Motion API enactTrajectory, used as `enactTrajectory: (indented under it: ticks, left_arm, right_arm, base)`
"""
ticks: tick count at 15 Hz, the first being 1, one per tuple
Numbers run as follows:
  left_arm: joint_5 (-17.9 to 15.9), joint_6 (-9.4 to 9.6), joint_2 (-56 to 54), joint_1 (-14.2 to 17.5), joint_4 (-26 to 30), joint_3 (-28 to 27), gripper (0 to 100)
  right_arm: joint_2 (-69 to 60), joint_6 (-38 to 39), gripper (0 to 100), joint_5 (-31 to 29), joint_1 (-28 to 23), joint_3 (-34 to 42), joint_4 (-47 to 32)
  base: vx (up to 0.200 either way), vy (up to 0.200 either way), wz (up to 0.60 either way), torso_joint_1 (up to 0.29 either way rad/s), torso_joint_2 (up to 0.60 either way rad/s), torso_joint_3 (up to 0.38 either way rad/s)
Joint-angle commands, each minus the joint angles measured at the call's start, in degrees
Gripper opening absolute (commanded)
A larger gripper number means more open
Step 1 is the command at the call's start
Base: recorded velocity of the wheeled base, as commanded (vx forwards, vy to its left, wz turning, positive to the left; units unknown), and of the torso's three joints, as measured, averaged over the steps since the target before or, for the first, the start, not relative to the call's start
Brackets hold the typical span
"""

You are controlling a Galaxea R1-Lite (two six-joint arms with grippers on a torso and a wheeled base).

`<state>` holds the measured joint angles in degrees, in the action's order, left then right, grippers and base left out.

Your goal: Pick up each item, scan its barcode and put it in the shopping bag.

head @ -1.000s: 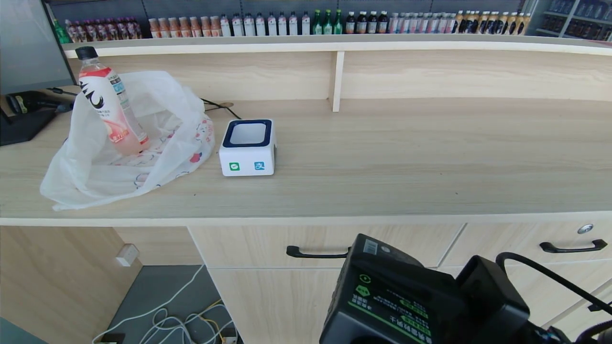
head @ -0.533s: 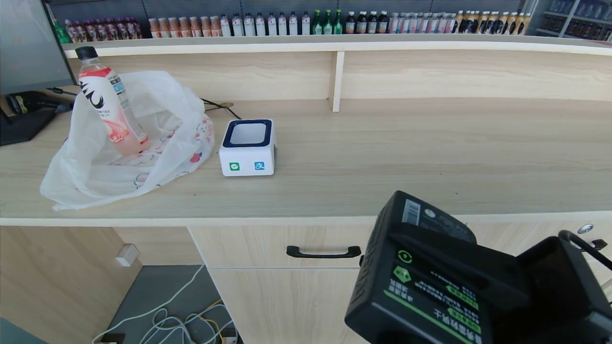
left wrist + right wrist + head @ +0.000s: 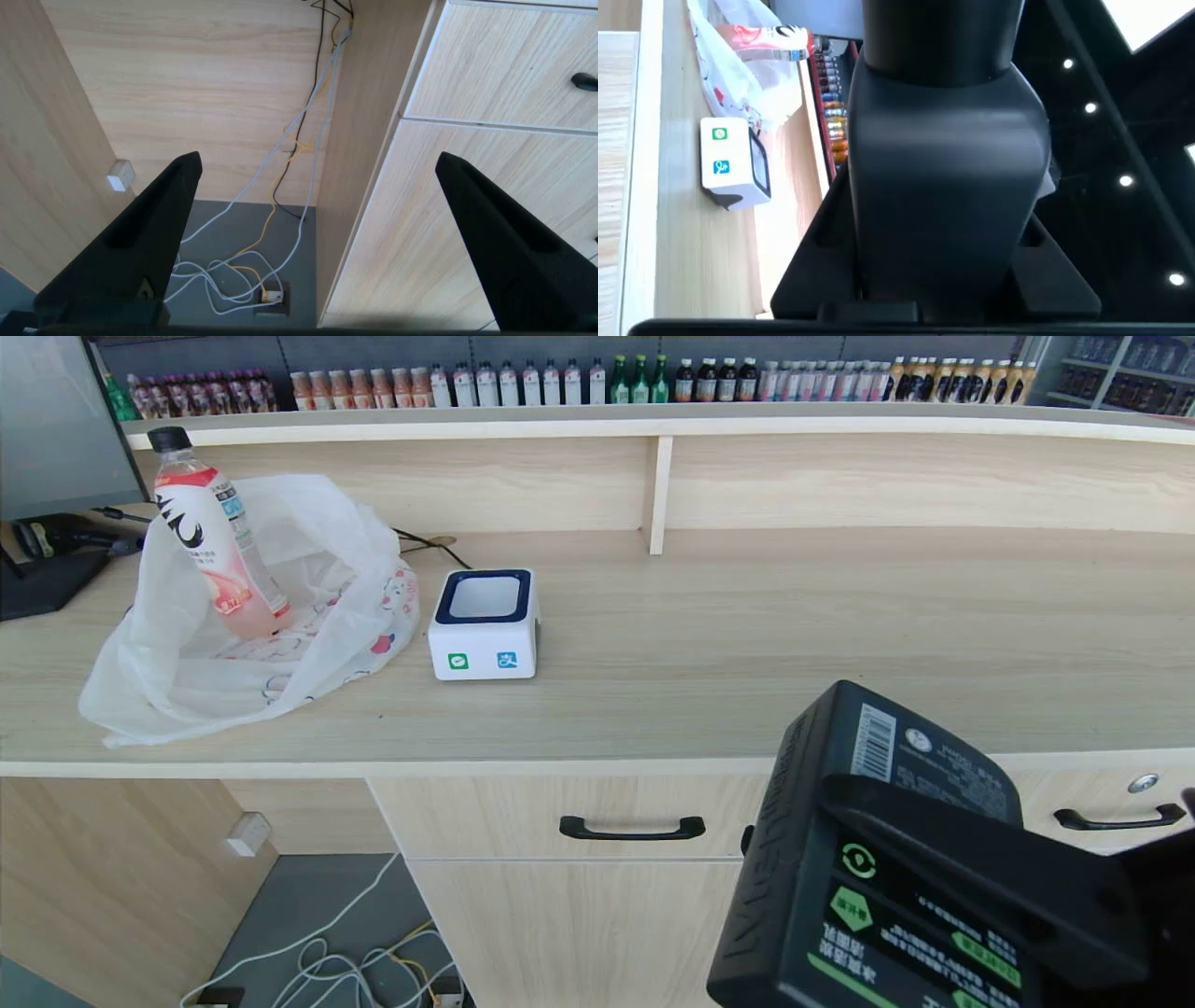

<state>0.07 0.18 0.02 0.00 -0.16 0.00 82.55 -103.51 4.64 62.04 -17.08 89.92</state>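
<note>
Bottle (image 3: pixel 219 546) standing, perhaps leaning, in shopping bag (image 3: pixel 168 691), left tool (image 3: pixel 318 159) spread wide, empty, above floor cables (image 3: pixel 280 154).

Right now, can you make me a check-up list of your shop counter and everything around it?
Surface: light wooden counter with a raised back ledge.
Job's things: drink bottle leans inside the white shopping bag; scanner box stands close beside the bag, on its right.
Clutter: dark gear at the counter's far left end.
Pincers: left pincer open, holding nothing, down beside the cabinet; right arm low in front of the drawers.
Cables: loose floor cables under the counter; a black cord behind the scanner box.
Surroundings: drawer handle below the counter; shelf drinks in rows behind.
</note>
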Motion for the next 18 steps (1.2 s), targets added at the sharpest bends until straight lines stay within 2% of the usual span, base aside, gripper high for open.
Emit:
enactTrajectory:
  ticks: [1, 4, 6, 7, 18]
  left_arm:
    - [0.01, -0.01, -0.02, 0.00, -0.02, 0.00, 100]
    - [0.01, -0.01, -0.02, 0.00, -0.02, 0.00, 100]
    - [0.01, -0.01, -0.02, 0.00, -0.02, 0.00, 100]
    - [0.01, -0.01, -0.02, 0.00, -0.02, 0.00, 100]
    - [0.01, -0.01, -0.02, 0.00, -0.02, 0.00, 100]
  right_arm:
    - [0.50, -0.99, 0, -0.60, 1.16, -0.24, 0.08]
    - [0.33, -5.21, 0, -0.87, 2.74, -0.59, 0.08]
    - [1.29, -8.73, 0, -1.30, 7.75, -1.29, 0.08]
    - [1.64, -8.81, 0, -1.66, 8.27, -1.38, 0.08]
    - [6.04, -7.85, 0, -2.97, 8.45, -6.74, 0.08]
  base:
    - [0.000, 0.000, 0.00, 0.000, 0.00, 0.000]
    - [0.000, 0.000, 0.00, 0.000, 0.00, 0.000]
    - [0.000, 0.000, 0.00, 0.000, 0.00, 0.000]
    - [0.000, 0.000, 0.00, 0.000, 0.00, 0.000]
    - [0.000, 0.000, 0.00, 0.000, 0.00, 0.000]
